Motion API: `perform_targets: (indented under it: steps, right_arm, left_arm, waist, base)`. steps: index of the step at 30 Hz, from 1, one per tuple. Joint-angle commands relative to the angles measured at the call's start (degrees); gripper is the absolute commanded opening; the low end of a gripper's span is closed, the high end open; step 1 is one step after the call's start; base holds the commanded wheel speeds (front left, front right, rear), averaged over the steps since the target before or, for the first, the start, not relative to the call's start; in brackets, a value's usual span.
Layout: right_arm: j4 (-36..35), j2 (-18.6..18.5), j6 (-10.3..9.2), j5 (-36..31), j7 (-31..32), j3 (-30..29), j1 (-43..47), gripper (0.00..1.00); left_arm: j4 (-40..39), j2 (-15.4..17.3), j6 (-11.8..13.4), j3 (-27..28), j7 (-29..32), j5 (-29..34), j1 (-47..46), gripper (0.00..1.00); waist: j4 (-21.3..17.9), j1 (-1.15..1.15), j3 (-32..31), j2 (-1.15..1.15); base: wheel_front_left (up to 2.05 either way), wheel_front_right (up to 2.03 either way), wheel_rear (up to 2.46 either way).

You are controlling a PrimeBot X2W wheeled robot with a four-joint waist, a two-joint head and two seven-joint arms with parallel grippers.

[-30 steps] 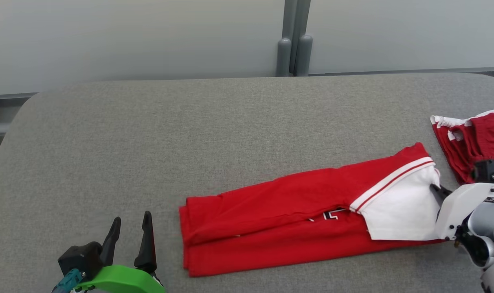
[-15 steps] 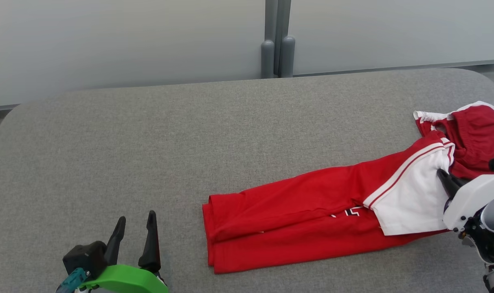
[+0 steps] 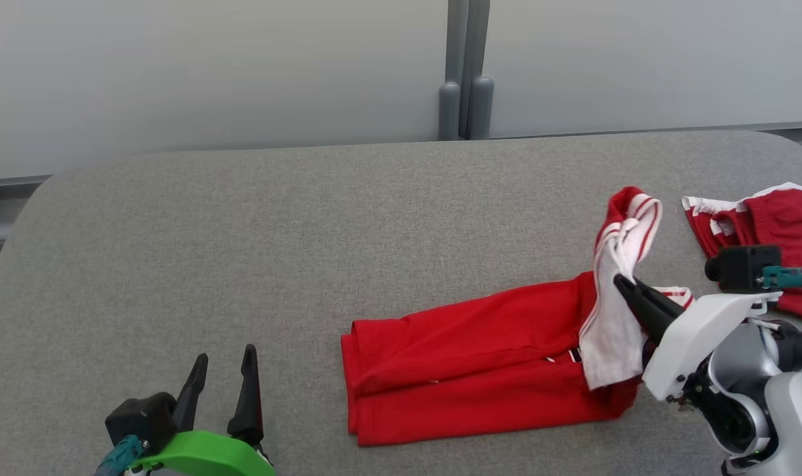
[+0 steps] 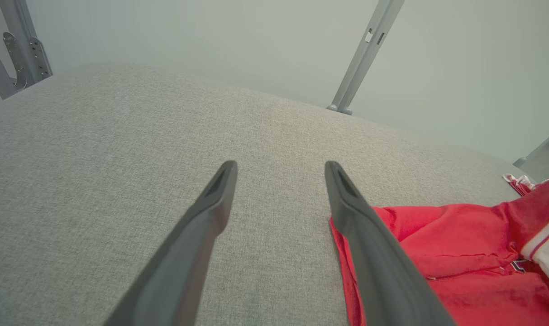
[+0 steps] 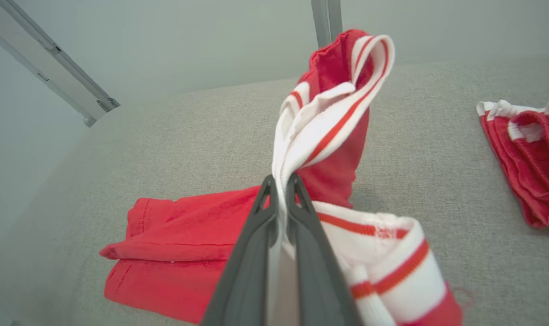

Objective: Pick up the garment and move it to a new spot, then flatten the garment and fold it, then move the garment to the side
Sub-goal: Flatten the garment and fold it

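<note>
Grey woven fabric covers the broad padded table (image 3: 242, 218), which is rounded at its corners, with pale matte wall panels (image 3: 176, 66) and a grey post (image 3: 465, 99) behind its far edge. At the near left, the left gripper (image 3: 225, 354) hovers over bare cloth, its dark tapered fingers spread and nothing between them, near the garment's hemmed left end. The garment (image 3: 467, 370), a soft red knit with white ribbed trim, lies on the near side at centre-right, folded lengthwise into a long band. A second ago its white-panelled right part lay flat on the table with the right gripper at its edge. Now that striped end (image 3: 629, 225) stands lifted off the surface, bunched into a limp twist and pinched between the closed fingers of the right gripper (image 3: 619, 281). This reads as the start of the crosswise fold, and the raised end probably needs carrying left over the flat part. At the far right, a second red and white garment (image 3: 764, 225) sits crumpled, well apart.
</note>
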Motion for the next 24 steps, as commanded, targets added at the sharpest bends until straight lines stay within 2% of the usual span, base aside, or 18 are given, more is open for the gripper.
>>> perform_targets:
  steps: [1,5,12,20,24]
  right_arm:
    - [-0.88,0.4,0.01,-0.36,0.07,0.61,0.92,0.0]
    - [-2.55,3.73,0.02,-1.15,-0.74,4.63,2.01,0.0]
    - [2.3,8.64,0.02,-1.75,-3.9,11.01,1.24,0.0]
    - [12.19,10.74,0.02,-0.54,-9.77,17.22,-2.72,0.0]
    - [17.01,10.83,0.02,2.75,-12.91,20.33,-5.04,0.0]
  left_arm:
    - [0.16,0.15,-0.25,0.02,-0.06,-0.26,-0.11,1.0]
    - [-0.02,0.02,-0.23,-0.3,-0.08,-0.05,0.25,1.0]
    - [-0.08,0.22,-0.53,-0.69,0.14,0.01,-0.28,1.0]
    - [-0.12,-0.1,-0.76,-1.66,0.6,0.53,-1.21,1.0]
    - [-0.23,-0.19,-0.81,-2.16,0.83,0.68,-1.53,1.0]
  waist:
    - [0.44,0.0,-0.36,0.24]
    - [1.33,0.0,-0.86,0.24]
    - [2.83,0.0,-1.14,0.24]
    - [5.31,0.0,-1.04,0.24]
    - [6.8,0.0,-0.76,0.24]
  base:
    - [0.0,0.0,0.0]
    - [0.0,0.0,0.0]
    - [0.0,0.0,0.0]
    - [0.0,0.0,0.0]
    - [0.0,0.0,0.0]
